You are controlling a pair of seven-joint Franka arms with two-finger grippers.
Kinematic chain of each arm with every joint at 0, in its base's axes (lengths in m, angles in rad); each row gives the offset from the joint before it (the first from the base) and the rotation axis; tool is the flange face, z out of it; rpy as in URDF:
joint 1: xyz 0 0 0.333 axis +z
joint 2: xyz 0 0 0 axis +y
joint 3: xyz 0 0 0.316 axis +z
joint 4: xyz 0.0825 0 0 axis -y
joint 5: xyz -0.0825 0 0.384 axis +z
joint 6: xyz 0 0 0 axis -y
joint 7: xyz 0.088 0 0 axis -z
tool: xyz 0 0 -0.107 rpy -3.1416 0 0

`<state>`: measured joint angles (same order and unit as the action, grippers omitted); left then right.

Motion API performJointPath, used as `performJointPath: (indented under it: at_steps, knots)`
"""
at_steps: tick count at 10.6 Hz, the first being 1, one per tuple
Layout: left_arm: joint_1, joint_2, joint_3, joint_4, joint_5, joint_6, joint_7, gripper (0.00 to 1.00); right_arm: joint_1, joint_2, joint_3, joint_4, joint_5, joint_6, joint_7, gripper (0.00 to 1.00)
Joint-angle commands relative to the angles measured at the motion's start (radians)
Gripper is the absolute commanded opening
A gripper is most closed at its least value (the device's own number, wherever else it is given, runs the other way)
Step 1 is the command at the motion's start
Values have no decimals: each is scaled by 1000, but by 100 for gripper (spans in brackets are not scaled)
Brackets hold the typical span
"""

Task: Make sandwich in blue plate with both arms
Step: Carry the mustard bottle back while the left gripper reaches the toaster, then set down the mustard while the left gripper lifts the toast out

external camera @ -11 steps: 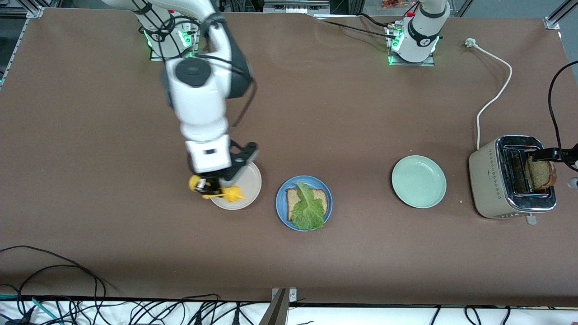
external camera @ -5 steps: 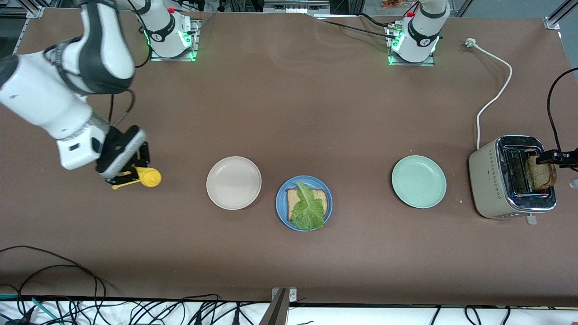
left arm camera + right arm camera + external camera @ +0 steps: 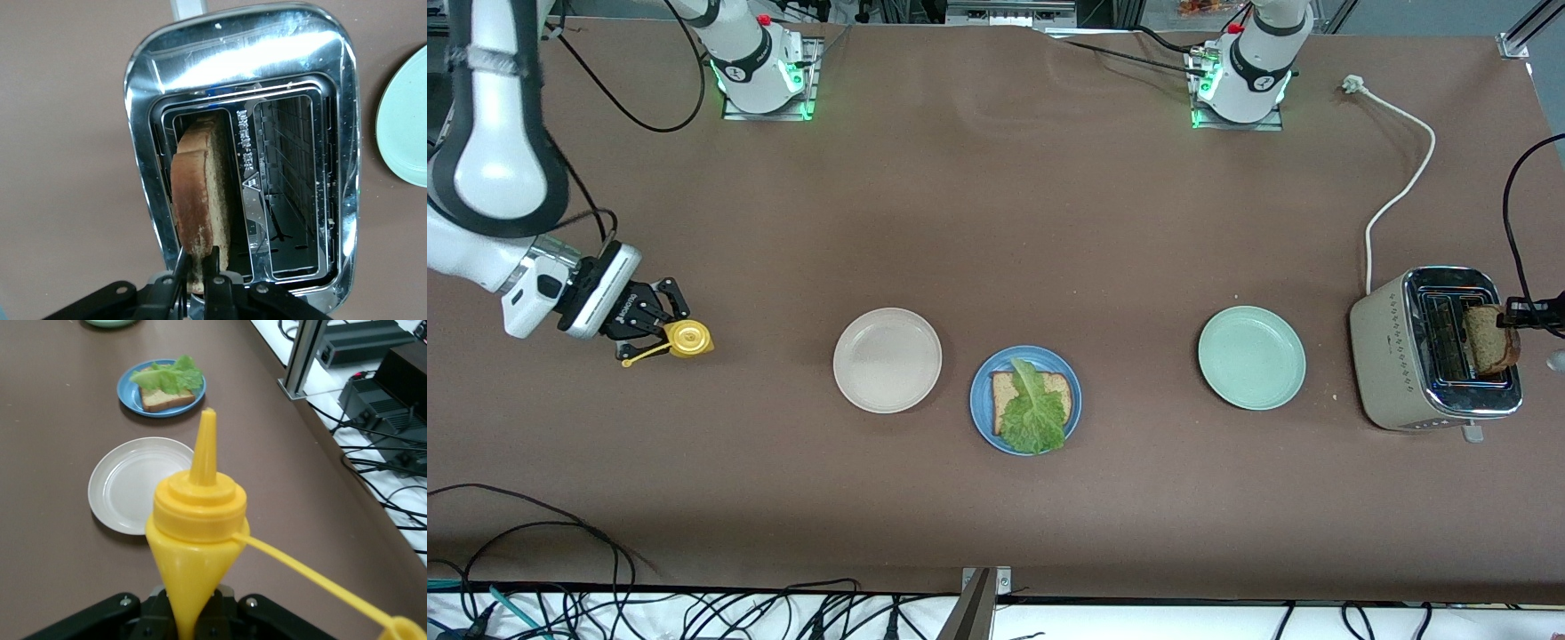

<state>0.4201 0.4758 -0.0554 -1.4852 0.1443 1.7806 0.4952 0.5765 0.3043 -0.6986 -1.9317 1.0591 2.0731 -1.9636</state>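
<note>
Tool [image 3: 197,267] of left arm pinches toaster's bread slice [image 3: 200,200].

No text can be read with confidence. Small white lettering is printed on the black body of the right gripper [image 3: 660,331], too small to make out. Embossed markings run down the metal strip between the two slots of the toaster [image 3: 248,143], but they cannot be deciphered.
</note>
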Motion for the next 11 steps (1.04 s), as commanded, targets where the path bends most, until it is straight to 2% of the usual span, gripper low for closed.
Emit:
performJointPath:
  at_steps: [1, 5, 10, 11]
  knots:
    - [13, 18, -6, 37, -22, -4, 26, 0, -121, 139, 16, 26, 195, -175, -229, 0]
    - [14, -38, -12, 74, -18, -33, 48, 0, -210, 315, 21, 72, 349, -374, -409, 0]
    - [5, -149, -30, 77, -18, -127, 56, 0, -291, 458, 27, 151, 413, -588, -483, 0]
    - [5, -163, -52, 78, -18, -141, 56, 0, -306, 482, 36, 155, 426, -608, -504, 0]
